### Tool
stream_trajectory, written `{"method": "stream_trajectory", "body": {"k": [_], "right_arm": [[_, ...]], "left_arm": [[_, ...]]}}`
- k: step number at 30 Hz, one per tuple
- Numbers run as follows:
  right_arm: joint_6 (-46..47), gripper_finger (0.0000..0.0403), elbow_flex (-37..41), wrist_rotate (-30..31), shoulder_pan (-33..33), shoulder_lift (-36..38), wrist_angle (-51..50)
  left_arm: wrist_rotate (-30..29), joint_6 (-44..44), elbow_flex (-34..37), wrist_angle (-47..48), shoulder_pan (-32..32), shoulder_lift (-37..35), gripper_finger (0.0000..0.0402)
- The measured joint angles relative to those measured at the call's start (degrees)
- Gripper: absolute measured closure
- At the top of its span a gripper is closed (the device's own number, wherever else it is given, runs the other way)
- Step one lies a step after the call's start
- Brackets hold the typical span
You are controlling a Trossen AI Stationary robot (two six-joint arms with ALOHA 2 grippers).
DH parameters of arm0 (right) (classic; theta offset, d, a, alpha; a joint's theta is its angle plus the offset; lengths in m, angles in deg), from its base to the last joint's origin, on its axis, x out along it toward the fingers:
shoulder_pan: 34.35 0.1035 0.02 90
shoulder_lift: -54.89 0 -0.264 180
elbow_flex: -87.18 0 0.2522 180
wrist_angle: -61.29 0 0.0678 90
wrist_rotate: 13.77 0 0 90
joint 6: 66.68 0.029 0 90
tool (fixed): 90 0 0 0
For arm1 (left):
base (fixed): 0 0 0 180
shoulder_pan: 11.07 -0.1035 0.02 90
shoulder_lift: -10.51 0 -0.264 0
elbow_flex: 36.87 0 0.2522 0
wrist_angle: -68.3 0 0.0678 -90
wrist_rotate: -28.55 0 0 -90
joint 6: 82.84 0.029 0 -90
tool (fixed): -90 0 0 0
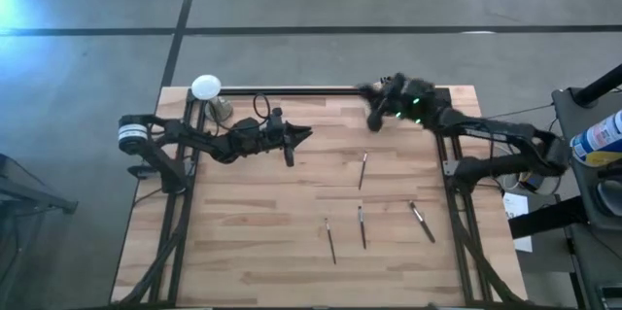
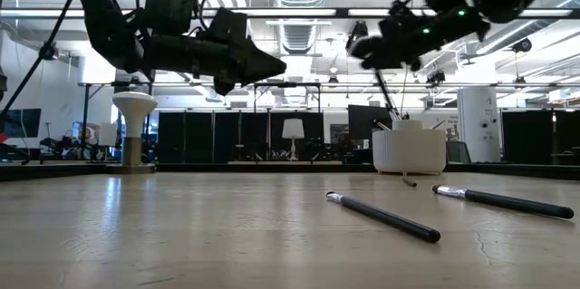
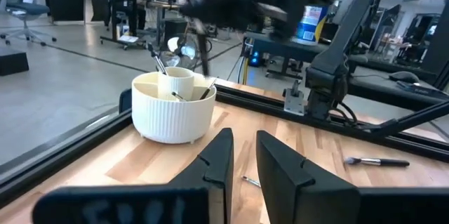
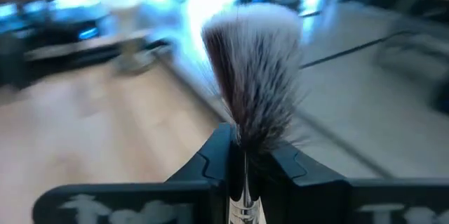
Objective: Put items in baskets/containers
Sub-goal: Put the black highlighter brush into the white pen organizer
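Right tool (image 4: 242, 164) is clamped on a fluffy-headed brush (image 4: 254, 76) above the cream cup (image 3: 174, 108) at the tabletop's far right; light, soft-bristled, best pinched at its stiff ferrule; left tool (image 3: 242, 161) hangs slightly parted, empty.

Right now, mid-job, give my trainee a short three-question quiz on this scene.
1. True or false: the right gripper is shut on a fluffy brush.
2. Which sits at the table's back left corner? A) the cup B) a white disc on a stand C) a brush
3. Fill in: the left gripper is ____ and holds nothing.

Key: 1 true; 2 B; 3 open.
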Motion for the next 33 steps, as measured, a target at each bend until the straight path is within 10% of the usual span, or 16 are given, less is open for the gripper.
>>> {"method": "stream_trajectory", "body": {"k": [10, 33], "right_arm": [[-2.4, 0.0368, 5.5, -2.0, -16.1, -2.4, 11.7], [3.1, 0.0321, 6.9, 1.9, -17.1, -7.4, 11.1]], "left_arm": [[0.5, 0.1, 0.0, 0.0, -0.3, 0.0, 0.0344], [0.5, -1.8, 0.1, 0.0, -2.9, 0.0, 0.0344]]}}
